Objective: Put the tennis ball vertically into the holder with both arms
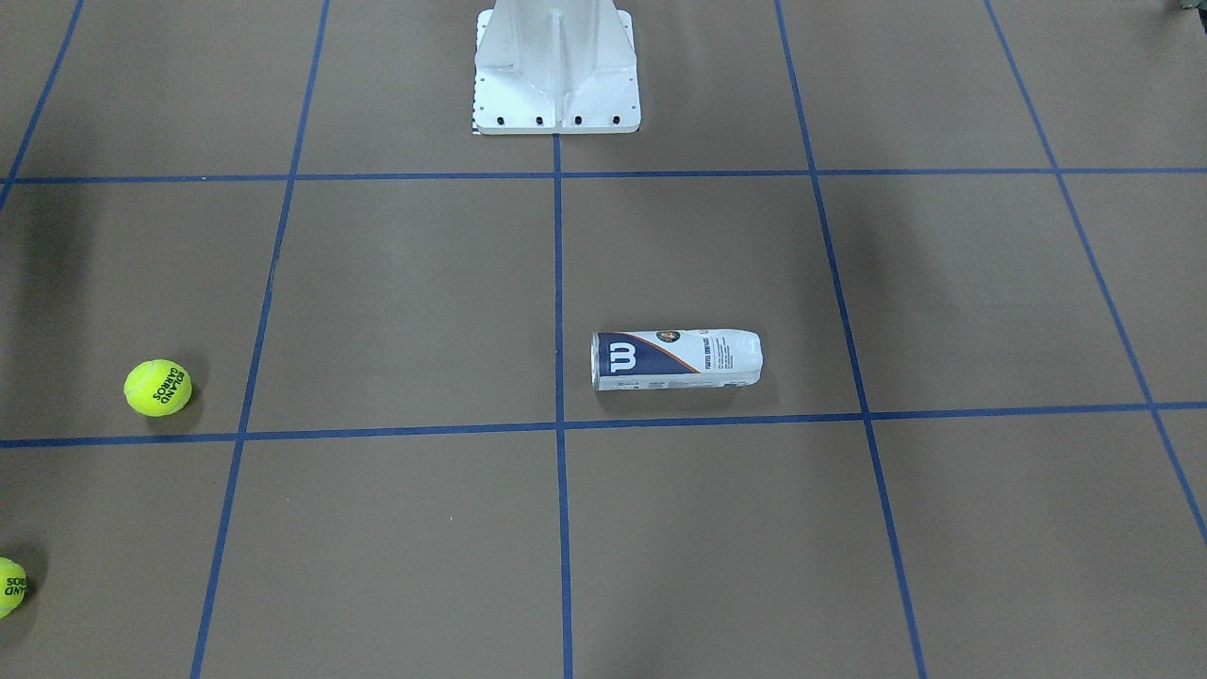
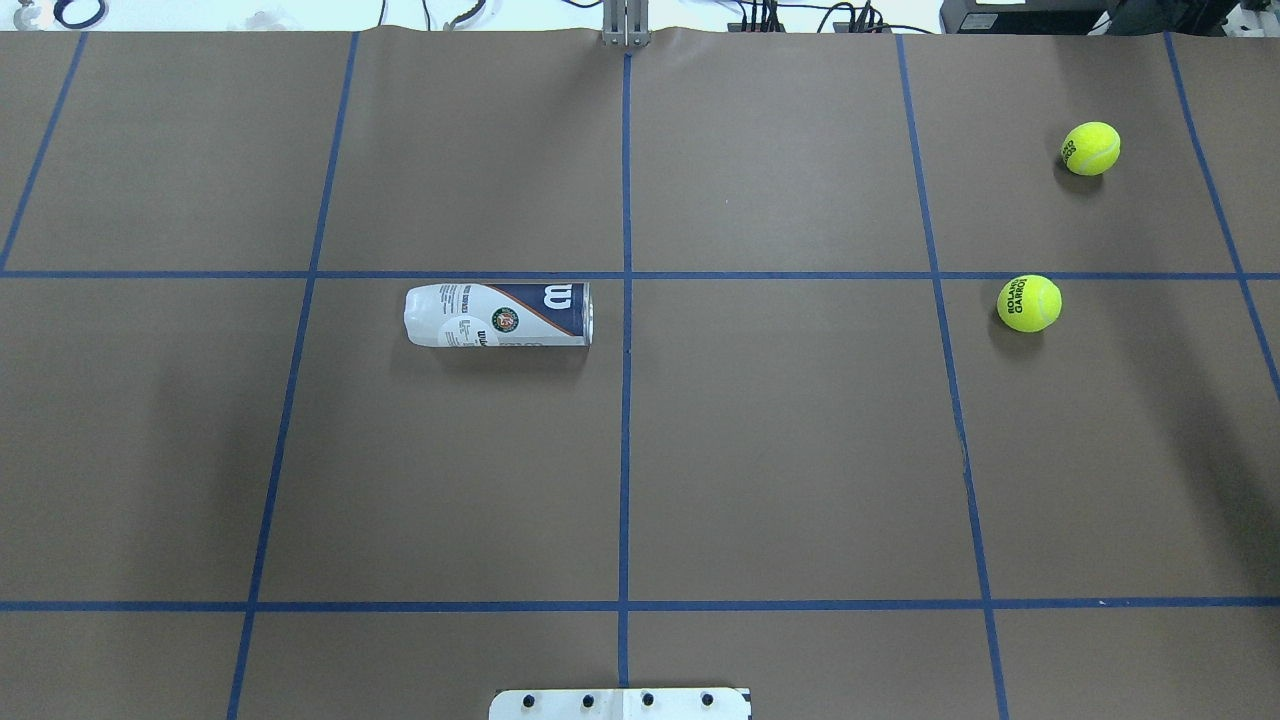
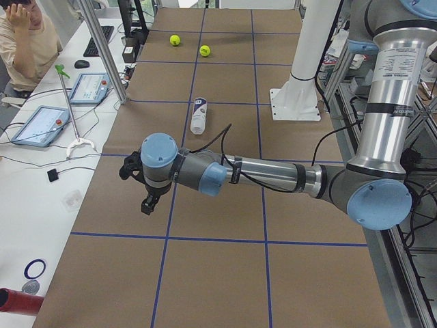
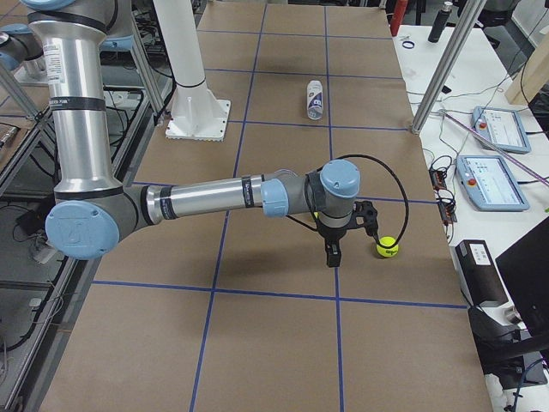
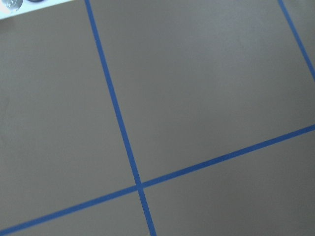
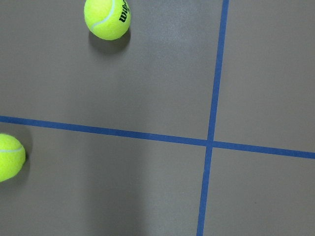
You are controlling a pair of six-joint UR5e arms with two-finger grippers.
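The holder (image 2: 498, 315) lies on its side on the brown table, left of the centre line, its rimmed mouth toward the centre; it also shows as the holder (image 1: 675, 359) in the front view. One tennis ball (image 2: 1029, 303) rests at the right and a second tennis ball (image 2: 1090, 148) farther back. My left gripper (image 3: 147, 201) hangs over the table's left end, far from the holder (image 3: 199, 115). The right gripper (image 4: 332, 257) hangs high above the table. Both grippers show only in the side views, and both are open.
The white pedestal base (image 1: 556, 71) stands at the robot's edge of the table. Blue tape lines grid the brown surface. A person (image 3: 24, 41) sits at a side desk with tablets (image 3: 41, 125). Metal frame posts (image 4: 442, 64) stand at the table's far edge.
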